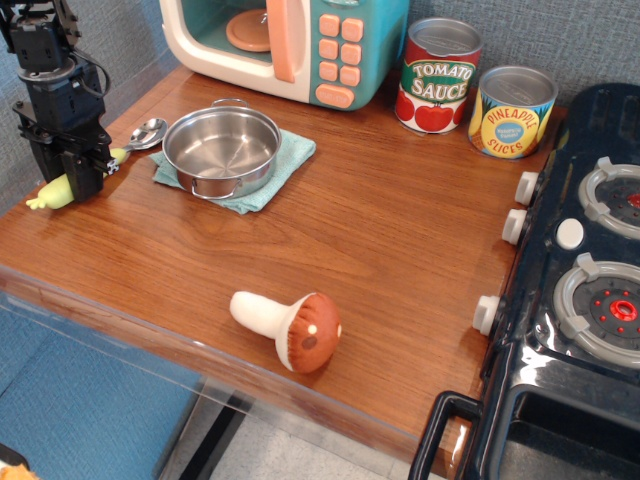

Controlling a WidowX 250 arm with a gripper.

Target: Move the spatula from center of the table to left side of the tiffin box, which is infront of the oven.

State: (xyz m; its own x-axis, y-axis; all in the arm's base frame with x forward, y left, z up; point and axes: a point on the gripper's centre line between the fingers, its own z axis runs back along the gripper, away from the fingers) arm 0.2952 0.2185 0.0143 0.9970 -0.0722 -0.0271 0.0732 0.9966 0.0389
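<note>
Claw low at the left edge of the frame, clenched on the spatula's handle beside the tiffin box.

The gripper grasps the yellow-green handle of the spatula, whose tail pokes out toward the far left edge and whose shiny bowl lies just left of the tiffin box, near the corner of the teal cloth. The box sits in front of the oven at upper centre; a toy mushroom lies well apart at lower centre. The placing looks nearly done: best to settle the spoon flat on the table, let go gently, then rise straight up so the handle is not dragged or flicked off the near edge.
</note>
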